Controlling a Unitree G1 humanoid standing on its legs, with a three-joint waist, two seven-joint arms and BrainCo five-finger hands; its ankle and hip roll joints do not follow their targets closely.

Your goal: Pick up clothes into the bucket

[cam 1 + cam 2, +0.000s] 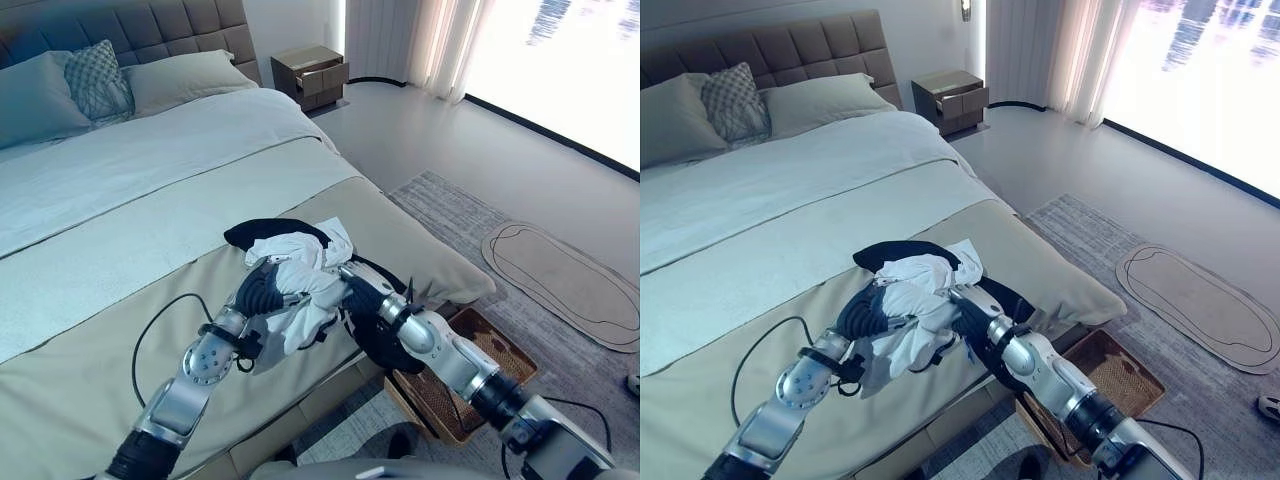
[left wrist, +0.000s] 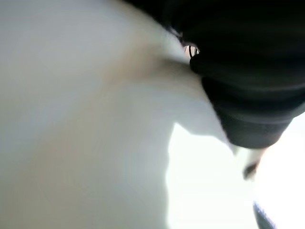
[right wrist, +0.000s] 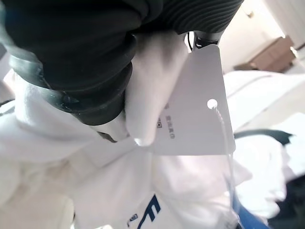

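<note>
Where the white garment (image 1: 300, 285) bunches at the near edge of the bed (image 1: 120, 300), a white paper tag (image 3: 195, 105) hangs from it on a thin string; the tag bears small print too fine to read, and large blue letters show on the cloth below it, cut off by a fold. A black garment (image 1: 275, 230) lies touching the white one, on its far side and under it. Both hands are buried in this pile: the left hand (image 1: 262, 288) comes in from the white garment's left, the right hand (image 1: 362, 296) from its right, each with its dark ribbed cover pressed against cloth. Whether the fingers of either are curled or straight cannot be told. A woven basket (image 1: 500, 350) stands on the floor beside the bed, below the right forearm.
</note>
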